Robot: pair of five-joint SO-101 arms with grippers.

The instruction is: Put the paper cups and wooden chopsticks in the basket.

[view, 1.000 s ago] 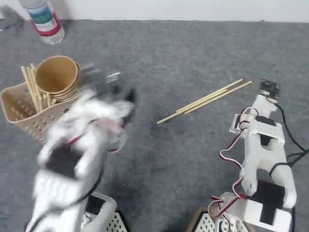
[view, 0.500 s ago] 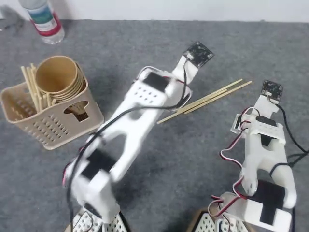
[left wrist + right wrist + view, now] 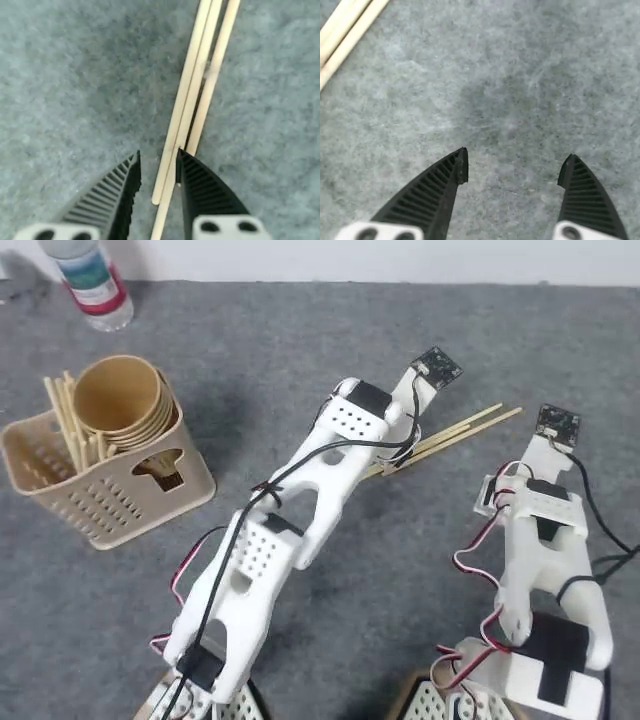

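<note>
Wooden chopsticks (image 3: 470, 429) lie diagonally, near ends straddled by the unclenched left hand (image 3: 158, 155).

The table (image 3: 250, 340) is covered with a grey, felt-like mat. At its left a beige plastic basket (image 3: 110, 495) is set down. A few loose wooden chopsticks (image 3: 470, 428) are laid slantwise right of the middle, well apart from the basket. A plastic bottle (image 3: 90, 280) is stood at the far left corner.
</note>
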